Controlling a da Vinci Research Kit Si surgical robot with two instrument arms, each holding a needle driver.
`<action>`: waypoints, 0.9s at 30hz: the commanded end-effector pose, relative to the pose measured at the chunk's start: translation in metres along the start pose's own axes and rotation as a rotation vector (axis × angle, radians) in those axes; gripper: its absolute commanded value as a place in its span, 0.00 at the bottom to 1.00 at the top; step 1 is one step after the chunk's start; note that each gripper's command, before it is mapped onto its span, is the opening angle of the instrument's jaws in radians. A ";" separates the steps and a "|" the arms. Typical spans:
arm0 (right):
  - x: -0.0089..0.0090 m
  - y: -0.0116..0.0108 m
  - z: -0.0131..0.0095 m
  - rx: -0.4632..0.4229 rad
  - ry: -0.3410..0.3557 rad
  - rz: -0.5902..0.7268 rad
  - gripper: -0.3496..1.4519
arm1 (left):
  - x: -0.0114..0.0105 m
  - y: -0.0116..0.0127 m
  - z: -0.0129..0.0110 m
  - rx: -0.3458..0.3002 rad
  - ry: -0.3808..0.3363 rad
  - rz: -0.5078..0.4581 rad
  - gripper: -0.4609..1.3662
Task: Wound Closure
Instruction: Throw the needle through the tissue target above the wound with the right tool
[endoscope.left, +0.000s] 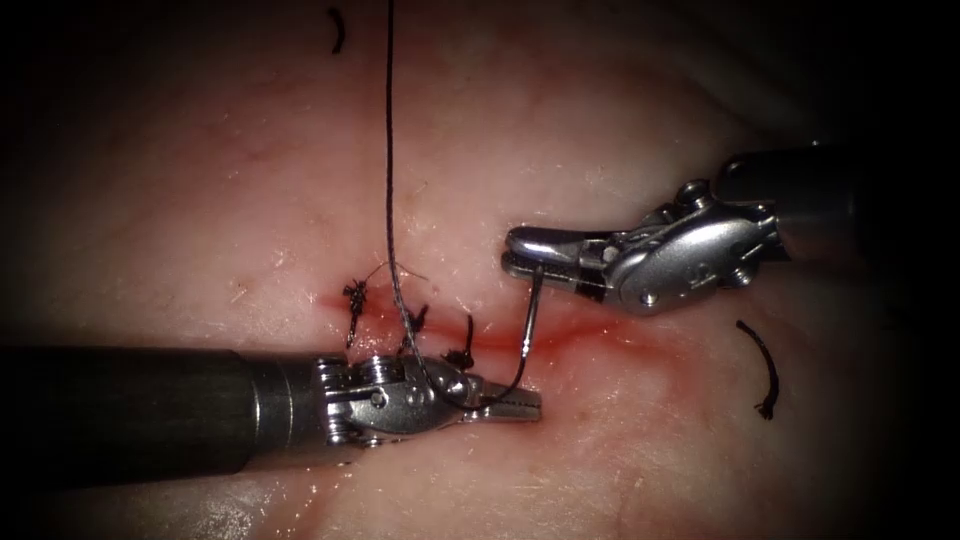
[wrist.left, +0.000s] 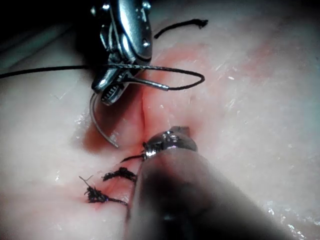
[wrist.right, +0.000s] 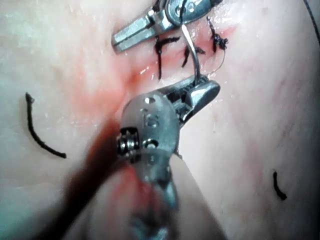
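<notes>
My left tool (endoscope.left: 505, 403) lies along the cut (endoscope.left: 560, 340) in the tissue (endoscope.left: 250, 200), jaws closed on nothing; my right tool (endoscope.left: 520, 250) clamps the curved needle around its middle, clear of the tissue; thread (endoscope.left: 390, 150) trails upward

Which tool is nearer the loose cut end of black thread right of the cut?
Right. Its tool, holding the curved needle, sits just up-left of that thread end; the left tool, not on the needle, lies farther left.

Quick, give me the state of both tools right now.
Left tool: shut, empty.
Right tool: shut on the needle, around its middle, above the cut.
</notes>
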 end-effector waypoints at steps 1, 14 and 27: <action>0.0000 0.0000 0.0000 -0.009 0.000 0.003 0.00 | 0.0000 0.0000 0.0000 0.003 0.007 -0.001 0.22; -0.0009 -0.0046 -0.0012 -0.026 -0.052 0.089 0.00 | -0.0008 -0.0006 0.0000 0.005 0.021 0.002 0.30; -0.0013 -0.0032 -0.0015 -0.047 -0.069 0.118 0.00 | -0.0003 -0.0013 0.0008 0.026 0.051 -0.006 0.13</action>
